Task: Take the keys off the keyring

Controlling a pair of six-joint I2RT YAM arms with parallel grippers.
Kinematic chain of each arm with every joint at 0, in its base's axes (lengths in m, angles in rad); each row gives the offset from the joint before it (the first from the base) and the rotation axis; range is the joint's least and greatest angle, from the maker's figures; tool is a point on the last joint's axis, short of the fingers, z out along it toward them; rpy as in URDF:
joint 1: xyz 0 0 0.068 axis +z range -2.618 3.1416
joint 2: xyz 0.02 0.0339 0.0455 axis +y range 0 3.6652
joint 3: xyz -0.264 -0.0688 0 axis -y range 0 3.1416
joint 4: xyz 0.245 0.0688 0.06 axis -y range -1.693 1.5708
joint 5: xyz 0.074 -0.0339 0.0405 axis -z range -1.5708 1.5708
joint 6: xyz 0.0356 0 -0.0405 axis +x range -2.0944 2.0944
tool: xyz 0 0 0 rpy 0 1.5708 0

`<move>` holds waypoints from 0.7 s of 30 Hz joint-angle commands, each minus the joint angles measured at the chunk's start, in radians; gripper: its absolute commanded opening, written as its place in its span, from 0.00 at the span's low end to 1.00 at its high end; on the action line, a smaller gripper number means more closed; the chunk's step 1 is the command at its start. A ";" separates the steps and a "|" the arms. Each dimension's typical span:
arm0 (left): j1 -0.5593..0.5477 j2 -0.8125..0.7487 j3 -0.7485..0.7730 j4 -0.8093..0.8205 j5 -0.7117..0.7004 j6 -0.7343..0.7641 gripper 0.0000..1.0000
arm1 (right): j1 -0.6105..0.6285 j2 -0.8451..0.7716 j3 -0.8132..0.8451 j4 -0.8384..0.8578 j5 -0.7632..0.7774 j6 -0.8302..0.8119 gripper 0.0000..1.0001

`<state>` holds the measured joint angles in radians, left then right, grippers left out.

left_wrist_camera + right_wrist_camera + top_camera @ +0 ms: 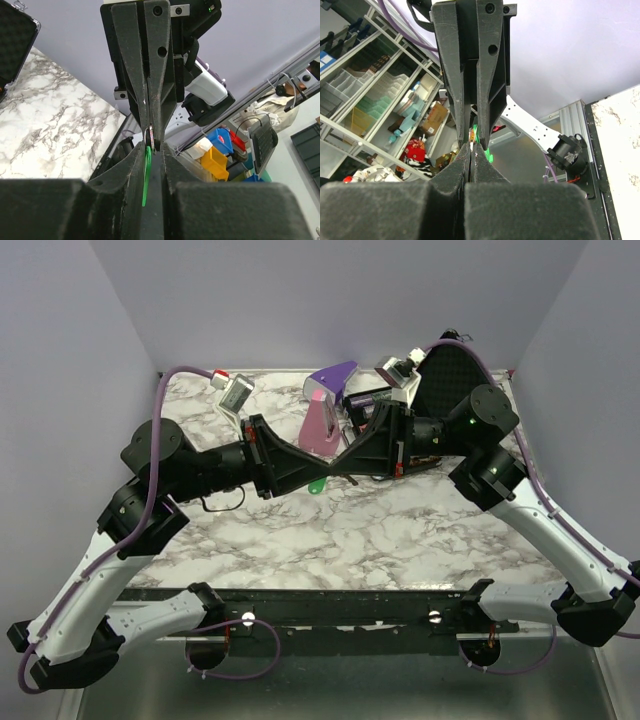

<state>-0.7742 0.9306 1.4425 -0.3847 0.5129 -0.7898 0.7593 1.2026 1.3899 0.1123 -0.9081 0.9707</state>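
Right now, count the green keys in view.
1. The green key sits between the fingers of the left hand, which meets the right hand tip to tip. Other keys may be hidden.

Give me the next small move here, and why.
Probably close the left claw fully on the key before any pull. The key sits between its jaws, but a firm pinch isn't clear. The right claw meets it tip to tip, shut on the ring, so the ring side looks anchored.
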 commanded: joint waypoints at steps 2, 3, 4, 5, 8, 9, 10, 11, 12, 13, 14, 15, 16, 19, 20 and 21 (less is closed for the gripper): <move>0.003 0.004 0.033 -0.063 0.009 0.030 0.18 | 0.003 -0.003 0.014 0.026 0.008 0.005 0.01; 0.003 0.007 0.039 -0.074 0.009 0.034 0.14 | 0.002 -0.003 0.011 0.024 0.008 0.005 0.01; 0.003 0.010 0.050 -0.088 0.007 0.040 0.11 | 0.003 -0.002 0.012 0.023 0.005 0.005 0.01; 0.003 0.016 0.064 -0.109 0.004 0.050 0.09 | 0.002 -0.001 0.012 0.023 0.003 0.005 0.01; 0.003 0.031 0.099 -0.166 -0.001 0.078 0.03 | 0.002 0.002 0.012 0.017 -0.008 0.000 0.01; 0.003 0.037 0.111 -0.189 0.002 0.092 0.02 | 0.003 0.002 0.014 0.007 -0.011 -0.003 0.01; 0.003 0.042 0.128 -0.210 0.003 0.106 0.00 | 0.003 0.003 0.017 0.001 -0.012 -0.009 0.01; 0.003 0.053 0.145 -0.239 0.006 0.119 0.00 | 0.002 0.005 0.018 -0.009 -0.017 -0.012 0.01; 0.003 0.060 0.162 -0.265 0.009 0.135 0.00 | 0.002 0.008 0.023 -0.019 -0.023 -0.021 0.01; 0.003 0.069 0.182 -0.298 0.012 0.155 0.00 | 0.003 0.009 0.026 -0.031 -0.028 -0.029 0.01; 0.004 0.077 0.200 -0.324 0.015 0.170 0.00 | 0.003 0.011 0.031 -0.042 -0.031 -0.033 0.01; 0.004 0.088 0.217 -0.359 0.019 0.191 0.00 | 0.003 0.011 0.032 -0.055 -0.034 -0.041 0.01; 0.003 0.094 0.234 -0.388 0.022 0.210 0.00 | 0.003 0.012 0.035 -0.068 -0.034 -0.049 0.01; 0.003 0.115 0.268 -0.450 0.038 0.248 0.00 | 0.002 0.011 0.037 -0.082 -0.043 -0.056 0.01; 0.003 0.122 0.274 -0.466 0.044 0.259 0.00 | 0.002 0.014 0.038 -0.083 -0.046 -0.058 0.01; 0.003 0.126 0.279 -0.477 0.052 0.265 0.00 | 0.003 0.012 0.037 -0.085 -0.049 -0.058 0.01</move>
<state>-0.7734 1.0420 1.6848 -0.7300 0.5198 -0.6102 0.7593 1.2114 1.3903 0.0593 -0.9134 0.9367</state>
